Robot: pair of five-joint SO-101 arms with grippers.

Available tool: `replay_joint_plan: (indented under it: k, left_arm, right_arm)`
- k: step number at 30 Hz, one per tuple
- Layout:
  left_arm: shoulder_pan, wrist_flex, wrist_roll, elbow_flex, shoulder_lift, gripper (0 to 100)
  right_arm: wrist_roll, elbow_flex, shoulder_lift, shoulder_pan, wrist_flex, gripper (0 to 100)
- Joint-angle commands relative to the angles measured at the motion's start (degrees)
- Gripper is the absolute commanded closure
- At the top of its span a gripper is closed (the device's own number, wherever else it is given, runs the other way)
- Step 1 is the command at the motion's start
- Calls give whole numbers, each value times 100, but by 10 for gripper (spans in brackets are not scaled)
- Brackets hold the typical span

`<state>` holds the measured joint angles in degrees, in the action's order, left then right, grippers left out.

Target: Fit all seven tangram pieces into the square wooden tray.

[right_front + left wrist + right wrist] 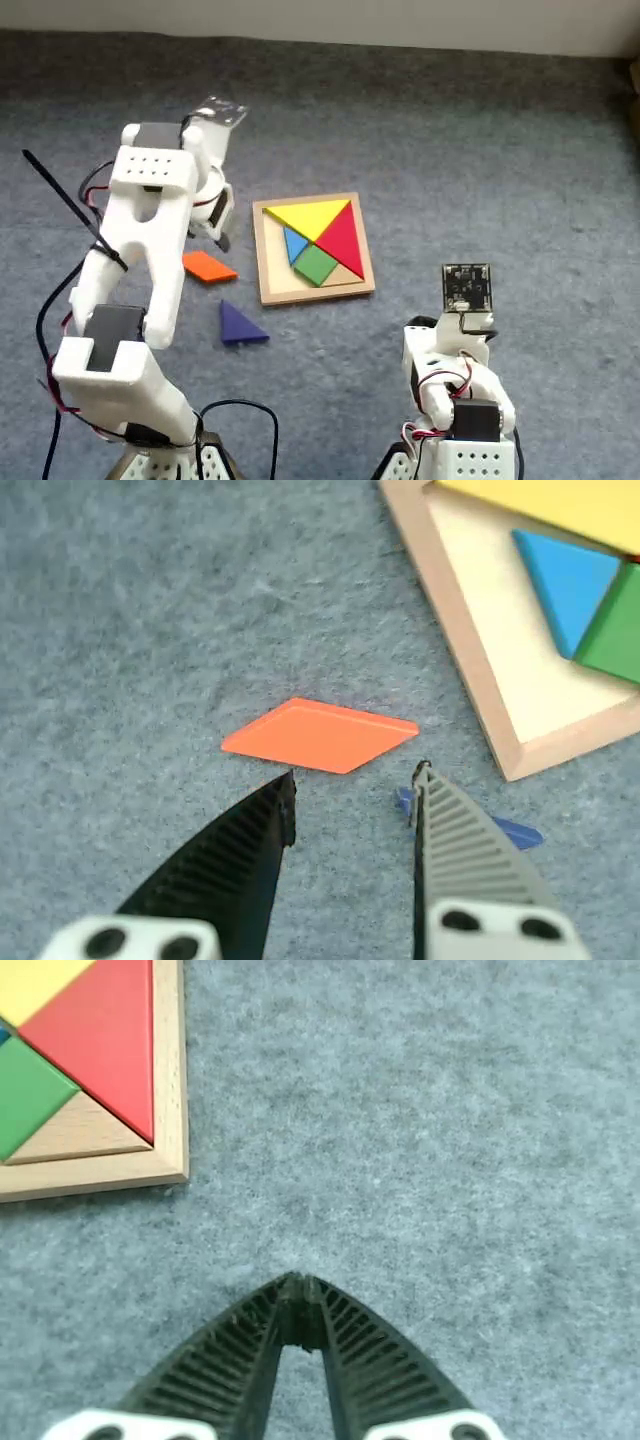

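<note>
The square wooden tray (266,290) lies mid-table holding a yellow triangle (310,215), a red triangle (340,243), a blue triangle (296,245) and a green square (316,266). An orange parallelogram (209,266) lies flat on the carpet left of the tray, with a dark blue triangle (240,325) nearer the front. My left gripper (354,777) hovers open just short of the orange parallelogram (320,736), holding nothing. One of its fingers partly hides the dark blue triangle (515,832). My right gripper (298,1285) is shut and empty over bare carpet, off the tray's corner (170,1170).
Grey carpet covers the whole table. The left arm (140,250) stretches along the left side, and the right arm (460,390) sits folded at the front right. Bare wood shows in the tray (500,680) along its near and left sides.
</note>
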<state>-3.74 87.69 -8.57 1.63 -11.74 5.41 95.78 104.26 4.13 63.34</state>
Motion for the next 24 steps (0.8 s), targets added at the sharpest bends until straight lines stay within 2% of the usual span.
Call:
replay_joint_plan:
  k: [1, 4, 10, 17, 24]
  left_arm:
    - [-347, -536, 1002, -426, -75, 803]
    - [-470, -844, 1855, -699, -207, 803]
    - [-629, -870, 2567, -796, -505, 805]
    - [-435, -1152, 4431, -778, -1121, 806]
    - [-365, -1292, 4668, -602, -1657, 807]
  right_arm:
    - [62, 664, 31, -66, -145, 981]
    - [62, 664, 31, -66, -145, 981]
    - [62, 664, 31, -66, -145, 981]
    - [62, 664, 31, -66, -145, 981]
    - [62, 664, 31, -66, -145, 981]
